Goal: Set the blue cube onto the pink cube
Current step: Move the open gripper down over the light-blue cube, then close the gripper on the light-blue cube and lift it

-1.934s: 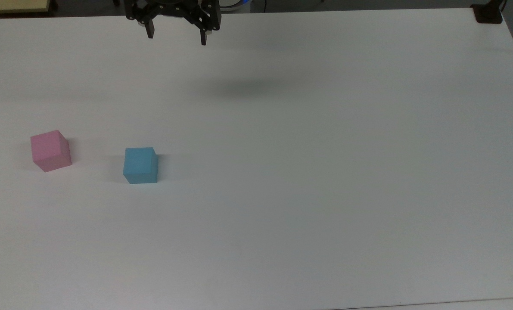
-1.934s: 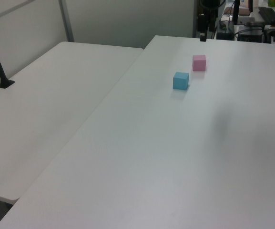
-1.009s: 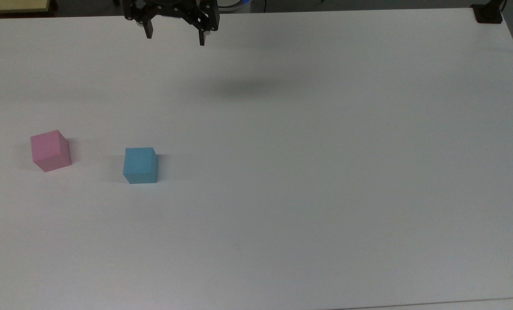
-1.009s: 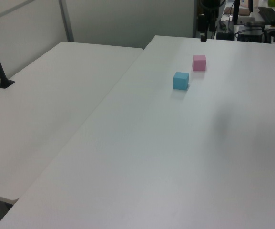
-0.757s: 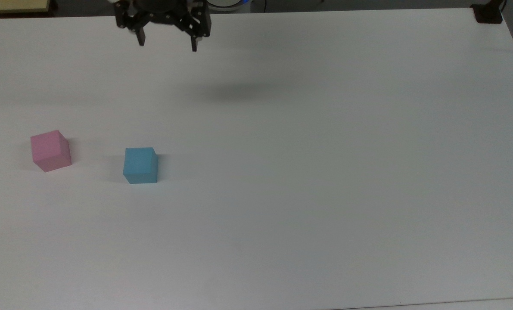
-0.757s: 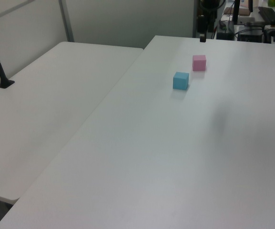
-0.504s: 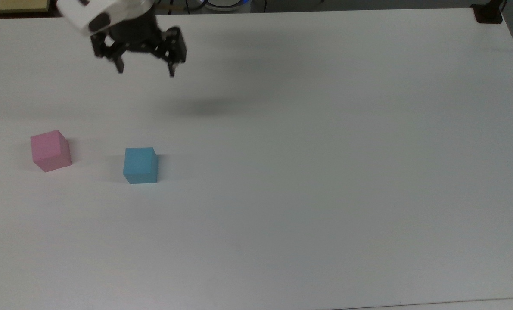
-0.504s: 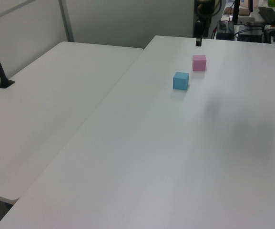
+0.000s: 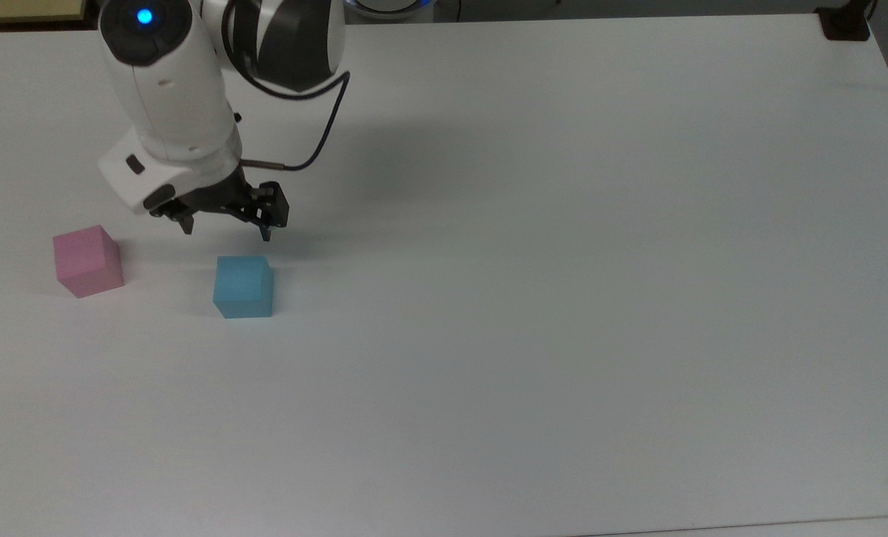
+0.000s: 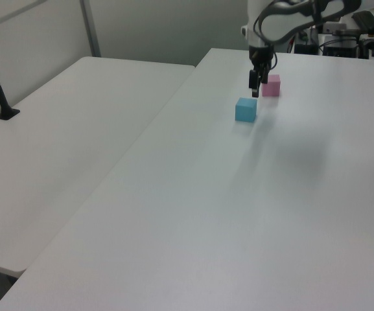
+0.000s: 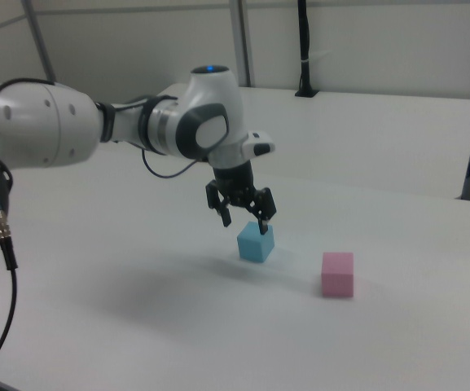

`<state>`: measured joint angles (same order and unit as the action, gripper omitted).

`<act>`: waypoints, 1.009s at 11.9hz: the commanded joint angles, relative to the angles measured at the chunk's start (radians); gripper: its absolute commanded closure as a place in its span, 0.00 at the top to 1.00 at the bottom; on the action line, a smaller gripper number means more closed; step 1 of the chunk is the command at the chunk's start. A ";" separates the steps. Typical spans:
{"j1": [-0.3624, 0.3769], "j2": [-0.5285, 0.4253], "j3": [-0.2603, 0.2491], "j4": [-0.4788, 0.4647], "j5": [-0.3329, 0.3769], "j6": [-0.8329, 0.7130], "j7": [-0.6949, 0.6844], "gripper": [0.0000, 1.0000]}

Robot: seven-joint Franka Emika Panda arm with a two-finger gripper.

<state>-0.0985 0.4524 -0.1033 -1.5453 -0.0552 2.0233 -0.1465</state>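
In the top view, the pink cube (image 9: pixel 88 261) sits farthest toward the top view's left on the white tabletop (image 9: pixel 563 298), standing alone with nothing on it. To its right, apart from it, rests the blue cube (image 9: pixel 243 286), also flat on the tabletop. My claw (image 9: pixel 226 229) hangs spread and empty just above and slightly behind the blue cube; the right view shows my claw (image 11: pixel 243 218) poised over the blue cube (image 11: pixel 256 241), its tips close to the top face but not around it. So the thing I want lies almost straight below me, a little toward the top view's lower edge. I judge the next move to be a short forward shift and a descent to straddle the cube.
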 commanded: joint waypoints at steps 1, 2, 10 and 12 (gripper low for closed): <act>0.013 0.061 0.002 0.020 -0.008 0.034 -0.001 1.00; 0.020 0.090 0.004 0.022 -0.012 0.084 0.022 1.00; -0.013 0.106 0.004 0.056 -0.008 0.137 0.036 0.14; -0.064 0.060 0.004 0.060 0.006 0.089 -0.072 0.14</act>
<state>-0.1096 0.5640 -0.1020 -1.4899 -0.0552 2.1510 -0.1205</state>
